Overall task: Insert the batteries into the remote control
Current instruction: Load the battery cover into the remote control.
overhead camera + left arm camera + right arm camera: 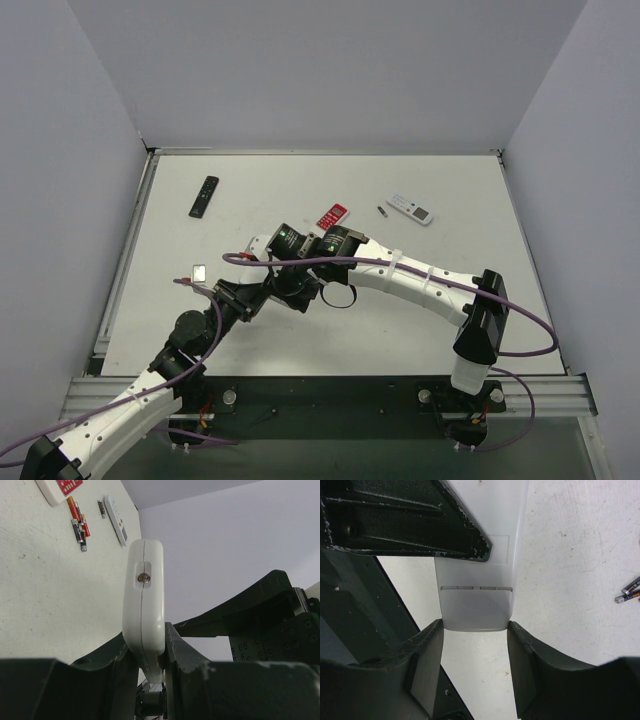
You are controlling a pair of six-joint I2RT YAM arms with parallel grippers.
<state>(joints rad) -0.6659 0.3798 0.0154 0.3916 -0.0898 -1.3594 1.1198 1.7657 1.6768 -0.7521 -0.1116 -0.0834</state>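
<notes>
So the left gripper (147,647) is clamped tight on the remote control (144,595), pinching it front to back near one end. In the left wrist view the white body stands up edge-on out of the jaws, and you can see the seam running along its side plus a small round metal bit in a slot near the top.

The right gripper (475,627) is on the same remote from the other end. Its two fingers (427,670) press against the bottom corners of the plain white back, just under the thin line where the cover starts, so it's closed on it too, jaws partway apart. Between the two arms the remote sits lifted off the table (300,180), a bit left of the middle.

Further out, a little bunch of batteries (78,522) lies loose on the tabletop just beside the red-and-white remote (332,215). One more single battery (381,210) sits off to the right, next to a second white remote (410,209). A slim black remote (204,196) is over at the far left, and there's a small pale square piece (199,271) near the left arm; can't tell what that is.
</notes>
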